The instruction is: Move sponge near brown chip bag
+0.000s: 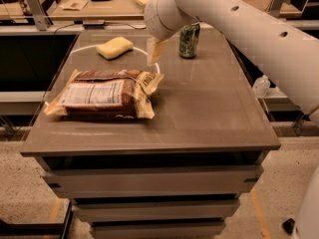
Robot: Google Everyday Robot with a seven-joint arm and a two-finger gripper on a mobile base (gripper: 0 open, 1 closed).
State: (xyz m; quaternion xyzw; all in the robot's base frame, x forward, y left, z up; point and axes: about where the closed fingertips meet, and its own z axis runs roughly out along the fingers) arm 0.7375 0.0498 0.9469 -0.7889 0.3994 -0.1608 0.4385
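Gripper (152, 58) hangs above the rear half of the table (209, 118), over bare top between the sponge (115, 47) and the can (189, 41), just behind the right end of the bag (104, 93). It is cream, points more sideways than down and carries nothing that shows. It is wide open.

A thick white arm (239, 19) with small dark holes crosses the upper right. It runs from the right edge down to a rounded wrist just above the gripper.

Below it, the table has a flat grey-brown top and stepped tiers underneath, and it stands on a speckled floor (279, 183).

On the left half of the top the bag lies flat, its long side running left to right. It is brown, with a white label panel facing up and tan crimped ends. Its right end is the part nearest the gripper.

Behind the bag, at the rear left of the table, the sponge lies flat. It is pale yellow, sits apart from the bag with a strip of bare top between them, and lies to the left of the gripper.

At the rear, to the right of the gripper, the green can stands upright, well apart from the bag. Its top is hidden by the arm.

A wooden desk (99, 6) stands beyond the table.
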